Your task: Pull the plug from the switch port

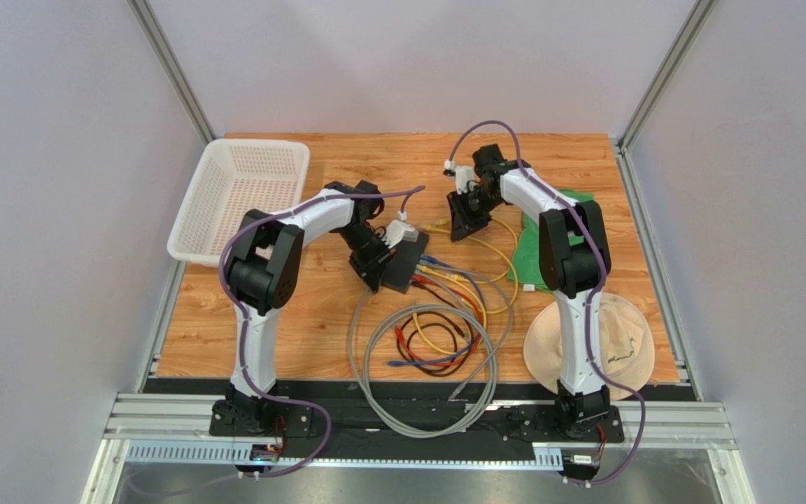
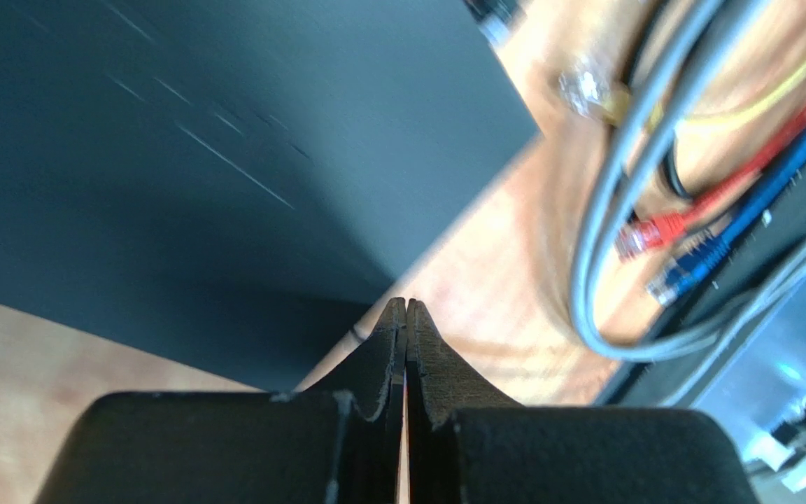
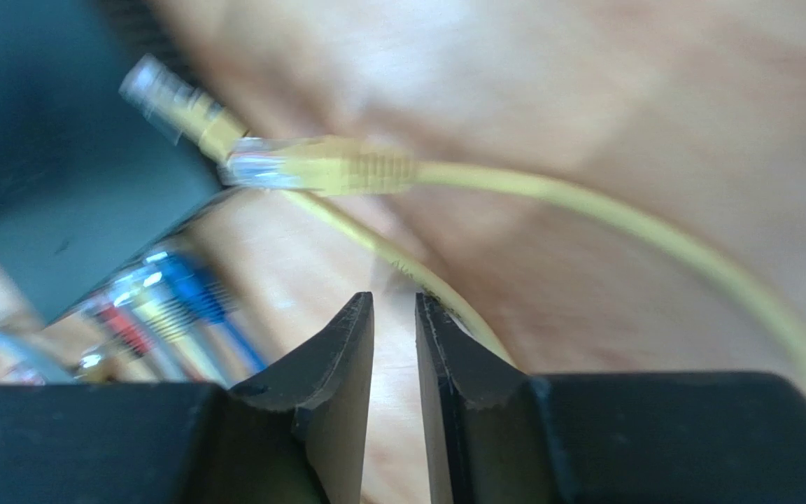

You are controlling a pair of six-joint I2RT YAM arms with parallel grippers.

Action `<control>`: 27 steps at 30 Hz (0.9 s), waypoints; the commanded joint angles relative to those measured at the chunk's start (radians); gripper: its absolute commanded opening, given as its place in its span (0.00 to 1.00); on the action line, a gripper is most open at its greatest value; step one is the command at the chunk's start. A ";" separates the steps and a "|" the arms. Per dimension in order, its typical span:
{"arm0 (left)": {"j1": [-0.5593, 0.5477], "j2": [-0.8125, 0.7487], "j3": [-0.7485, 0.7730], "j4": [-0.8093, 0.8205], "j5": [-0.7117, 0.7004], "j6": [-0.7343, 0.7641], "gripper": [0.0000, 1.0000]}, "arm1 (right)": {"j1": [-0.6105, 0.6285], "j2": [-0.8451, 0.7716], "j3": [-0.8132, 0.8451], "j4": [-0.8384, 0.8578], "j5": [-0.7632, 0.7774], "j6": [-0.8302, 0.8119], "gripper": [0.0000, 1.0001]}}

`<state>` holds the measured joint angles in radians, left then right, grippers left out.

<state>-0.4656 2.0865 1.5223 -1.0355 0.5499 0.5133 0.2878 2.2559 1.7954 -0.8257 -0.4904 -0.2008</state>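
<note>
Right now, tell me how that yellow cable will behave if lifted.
Likely floppy: the yellow cable lies in loose, long curves. Probably light, since it looks thin. Its free plug would likely dangle and swing.

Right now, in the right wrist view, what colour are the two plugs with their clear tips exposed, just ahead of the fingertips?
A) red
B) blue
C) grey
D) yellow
D: both exposed plugs ahead of the right gripper have yellow boots, and one runs on into a yellow cable.
</note>
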 commanded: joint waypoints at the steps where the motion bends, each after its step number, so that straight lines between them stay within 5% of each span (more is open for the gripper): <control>1: 0.005 0.046 0.093 0.029 -0.013 -0.038 0.00 | -0.047 0.053 0.117 0.042 0.142 -0.037 0.28; 5: 0.005 0.029 0.119 -0.018 -0.008 -0.018 0.00 | -0.064 0.071 0.170 0.050 0.193 -0.046 0.28; 9: 0.012 -0.051 0.099 -0.044 0.005 -0.001 0.00 | -0.062 0.007 0.136 0.042 -0.022 -0.009 0.36; 15: 0.050 -0.118 0.156 0.029 0.054 -0.201 0.27 | -0.055 -0.044 0.072 0.028 -0.319 0.052 0.49; 20: 0.126 0.010 0.320 0.046 0.103 -0.448 0.31 | -0.026 -0.029 0.035 0.010 -0.323 0.037 0.57; 27: 0.151 0.112 0.325 0.064 0.090 -0.509 0.31 | 0.005 -0.033 0.021 0.000 -0.297 0.023 0.55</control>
<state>-0.3153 2.1265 1.8465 -0.9726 0.6121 0.1013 0.2745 2.2669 1.8248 -0.8242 -0.7670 -0.1692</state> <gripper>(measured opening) 0.307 0.555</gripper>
